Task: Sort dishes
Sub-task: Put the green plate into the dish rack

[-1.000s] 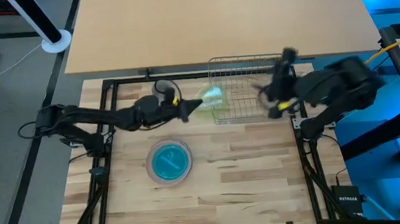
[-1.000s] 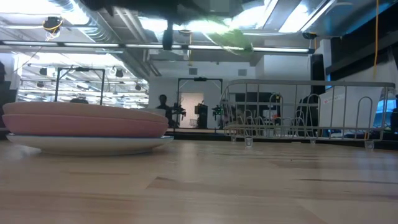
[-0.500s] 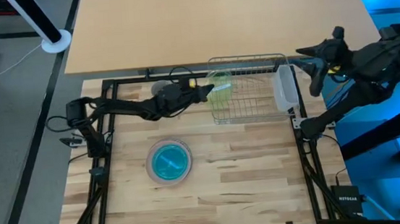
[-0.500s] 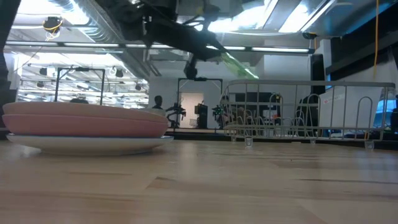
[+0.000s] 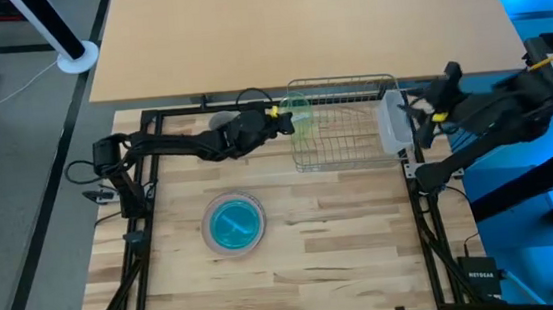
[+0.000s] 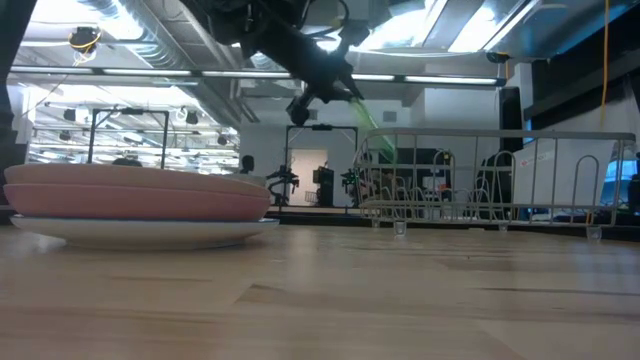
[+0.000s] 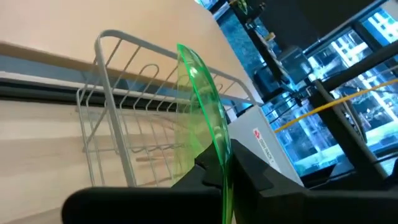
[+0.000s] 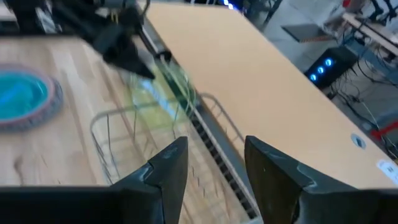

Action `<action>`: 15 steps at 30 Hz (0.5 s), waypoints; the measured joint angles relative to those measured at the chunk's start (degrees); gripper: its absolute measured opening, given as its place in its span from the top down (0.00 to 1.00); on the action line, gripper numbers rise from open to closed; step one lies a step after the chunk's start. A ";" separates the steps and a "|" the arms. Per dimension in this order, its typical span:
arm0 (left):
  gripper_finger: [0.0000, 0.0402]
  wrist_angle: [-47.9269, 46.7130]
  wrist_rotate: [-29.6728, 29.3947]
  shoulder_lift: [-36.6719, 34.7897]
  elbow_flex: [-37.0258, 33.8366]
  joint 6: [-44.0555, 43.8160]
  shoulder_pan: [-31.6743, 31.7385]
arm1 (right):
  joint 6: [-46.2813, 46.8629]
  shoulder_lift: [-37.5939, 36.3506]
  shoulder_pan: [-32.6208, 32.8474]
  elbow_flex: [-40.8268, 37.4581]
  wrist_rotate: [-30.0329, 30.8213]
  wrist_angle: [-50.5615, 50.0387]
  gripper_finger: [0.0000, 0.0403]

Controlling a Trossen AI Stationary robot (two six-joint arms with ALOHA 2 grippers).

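- Nearest the table's front edge, the stack [image 5: 234, 224] sits flat on the wood: pink plate [image 6: 130, 200] on the patterned plate [image 6: 140, 232], waiting for their turn, with bare table all round for an approach.
- Behind it, the left gripper [image 5: 276, 123] pinches the green plate [image 7: 205, 118] by its rim, holding it on edge so it can slide between the wires.
- Plate hangs over the rack's [image 5: 346, 124] left end; wires stand close on both sides, so room is tight there.
- Grey cup [image 5: 221, 121] stands behind the left arm, near the table's rear edge.
- Off the rack's right end, beside the tub [image 5: 391, 125], the right gripper [image 8: 214, 165] is moving with fingers spread, holding nothing.
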 joint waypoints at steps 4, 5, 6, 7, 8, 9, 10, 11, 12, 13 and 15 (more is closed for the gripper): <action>1.00 -2.08 -0.12 0.00 0.05 -2.13 0.01 | 2.79 -1.17 0.00 -6.73 -0.01 0.05 0.59; 1.00 -3.44 -0.15 0.00 0.05 -3.19 0.01 | 3.50 -1.37 0.00 -8.11 0.00 0.18 0.59; 1.00 -4.60 -0.13 0.00 0.05 -3.94 0.01 | 3.98 -1.42 0.00 -9.41 -0.01 0.25 0.59; 1.00 -5.54 -0.11 0.00 0.05 -4.75 -0.06 | 4.48 -1.40 0.00 -10.51 -0.01 0.46 0.59; 1.00 -6.25 -0.11 0.00 0.06 -5.29 -0.18 | 4.98 -1.38 0.00 -11.53 0.04 0.64 0.59; 1.00 -6.40 -0.11 0.00 0.12 -5.67 -0.32 | 5.18 -1.32 0.00 -12.54 0.12 1.00 0.59; 1.00 -6.41 -0.11 0.00 0.12 -5.71 -0.47 | 5.18 -1.29 0.00 -13.61 0.17 1.78 0.59; 1.00 -6.39 -0.11 0.00 0.12 -5.67 -0.67 | 5.11 -1.29 0.00 -14.49 0.31 2.88 0.59; 1.00 -6.38 -0.11 0.00 0.12 -5.59 -0.73 | 5.11 -1.29 0.00 -15.32 0.53 4.13 0.59; 1.00 -6.42 -0.11 0.00 0.12 -5.56 -0.80 | 5.07 -1.29 0.00 -16.13 0.58 5.40 0.59; 1.00 -6.47 -0.11 0.00 0.12 -5.46 -1.02 | 4.38 -1.29 0.00 -17.76 0.91 8.26 0.59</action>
